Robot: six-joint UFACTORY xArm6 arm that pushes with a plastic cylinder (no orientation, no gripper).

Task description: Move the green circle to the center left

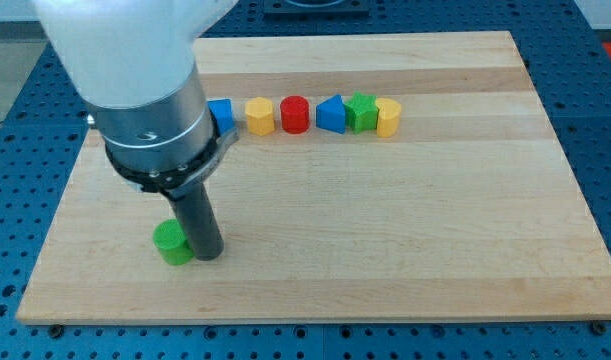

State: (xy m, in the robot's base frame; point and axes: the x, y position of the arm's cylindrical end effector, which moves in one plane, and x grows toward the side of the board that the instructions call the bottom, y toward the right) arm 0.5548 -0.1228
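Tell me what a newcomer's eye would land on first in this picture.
The big white and grey arm fills the view's upper left, its dark rod coming down so that my tip sits against the right side of the green circle block near the wooden board's lower left. Next comes the row along the top: blue block, yellow hexagon, red cylinder, blue triangle, green star, yellow heart.

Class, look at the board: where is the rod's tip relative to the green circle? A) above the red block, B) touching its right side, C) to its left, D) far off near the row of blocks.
B: my tip sits against the view's right side of the green circle, near the board's bottom left.
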